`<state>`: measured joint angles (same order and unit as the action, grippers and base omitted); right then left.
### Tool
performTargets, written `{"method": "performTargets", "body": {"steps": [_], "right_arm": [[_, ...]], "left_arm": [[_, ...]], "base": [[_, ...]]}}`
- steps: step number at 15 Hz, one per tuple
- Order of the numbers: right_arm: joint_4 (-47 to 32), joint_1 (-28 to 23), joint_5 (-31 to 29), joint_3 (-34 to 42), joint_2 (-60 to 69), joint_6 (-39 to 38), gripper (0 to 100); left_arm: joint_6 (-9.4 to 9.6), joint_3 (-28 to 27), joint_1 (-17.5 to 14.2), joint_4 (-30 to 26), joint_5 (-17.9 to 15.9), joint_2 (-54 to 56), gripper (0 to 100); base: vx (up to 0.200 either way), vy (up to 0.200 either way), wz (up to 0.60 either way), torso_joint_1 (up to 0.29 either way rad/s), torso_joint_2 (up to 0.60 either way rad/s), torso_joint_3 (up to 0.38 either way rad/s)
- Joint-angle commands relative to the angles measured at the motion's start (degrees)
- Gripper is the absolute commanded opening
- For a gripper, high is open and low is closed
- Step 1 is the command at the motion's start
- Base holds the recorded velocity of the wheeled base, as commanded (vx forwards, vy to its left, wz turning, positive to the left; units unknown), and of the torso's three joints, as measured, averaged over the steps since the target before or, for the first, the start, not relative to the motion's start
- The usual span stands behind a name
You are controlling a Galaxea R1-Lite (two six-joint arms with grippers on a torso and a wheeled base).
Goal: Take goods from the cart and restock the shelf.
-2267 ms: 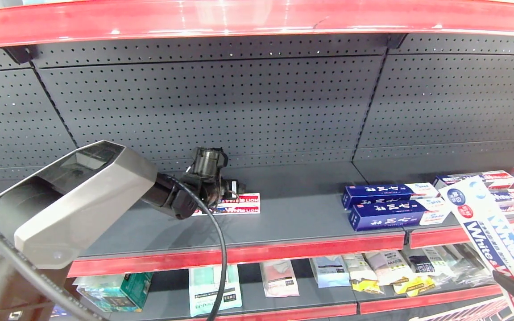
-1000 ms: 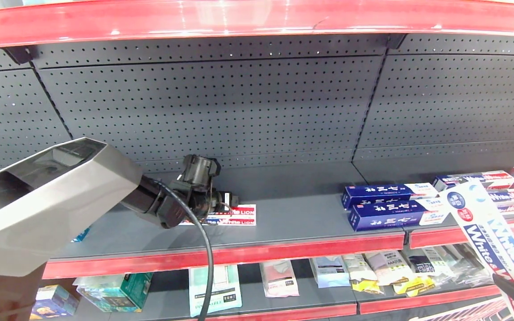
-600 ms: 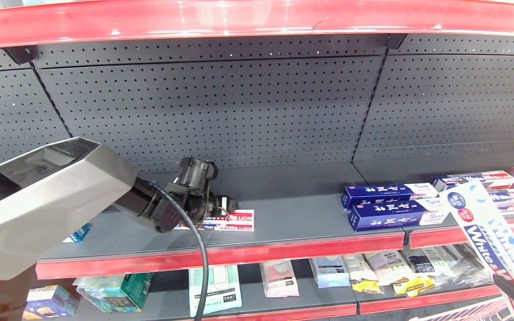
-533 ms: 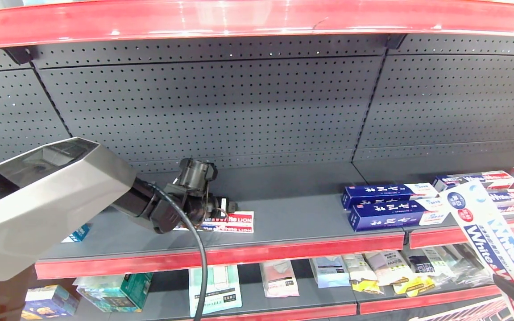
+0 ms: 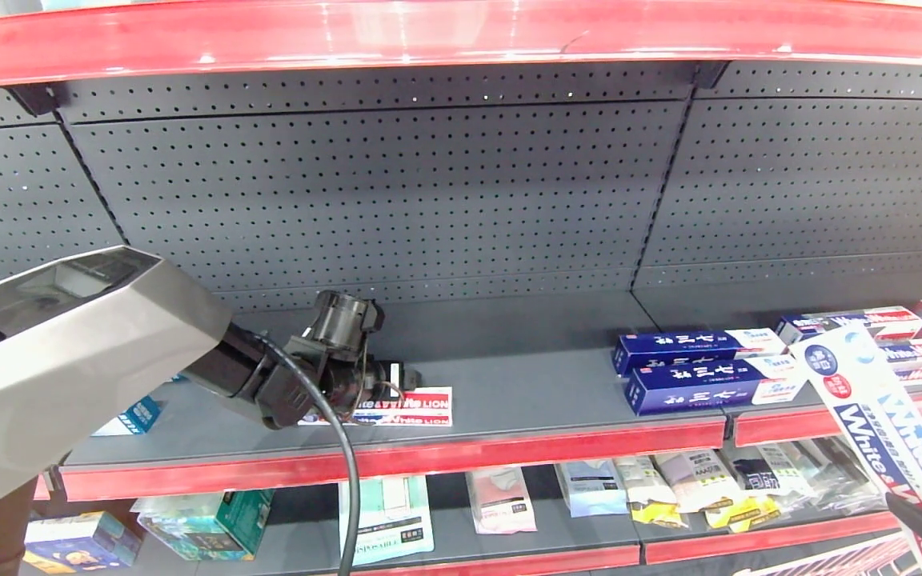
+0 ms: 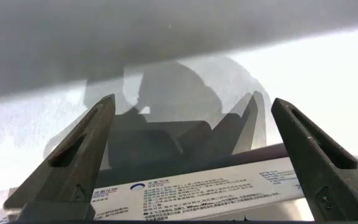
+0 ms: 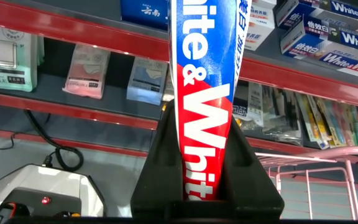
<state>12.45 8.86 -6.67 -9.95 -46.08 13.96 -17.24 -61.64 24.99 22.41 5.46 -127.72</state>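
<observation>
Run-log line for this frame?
left tool: open over red-white box on shelf | right tool: shut on toothpaste box

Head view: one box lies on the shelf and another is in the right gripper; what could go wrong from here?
1. The red-and-white box lies near the shelf's red front edge, at the open left gripper; a careless pull-back might drag it off.
2. The right gripper pinches the tall toothpaste box by its lower end, tilted; it may pivot, slip, or knock the blue boxes when placed.
</observation>
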Motion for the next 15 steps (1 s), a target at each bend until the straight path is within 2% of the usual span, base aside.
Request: {"method": "performTargets", "body": {"steps": [1,6,10,15], "right_arm": [[0.0,0.1,0.0,0.0,0.3,0.0,0],[0.0,0.1,0.0,0.2,0.7,0.0,0],[0.0,0.9,-0.1,1.3,1.9,0.1,0],[0.0,0.9,-0.1,1.4,2.0,0.1,0]], "left_arm": [[0.01,0.5,0.1,0.0,0.0,0.2,100],[0.1,2.5,0.1,0.0,0.0,1.1,100],[0.01,1.7,0.0,0.2,0.2,0.7,100],[-0.16,1.2,-0.3,5.4,0.9,-0.8,100]], "base": [[0.0,0.0,0.0,0.0,0.0,0.0],[0.0,0.0,0.0,0.0,0.0,0.0],[0.0,0.0,0.0,0.0,0.0,0.0],[0.0,0.0,0.0,0.0,0.0,0.0]]}}
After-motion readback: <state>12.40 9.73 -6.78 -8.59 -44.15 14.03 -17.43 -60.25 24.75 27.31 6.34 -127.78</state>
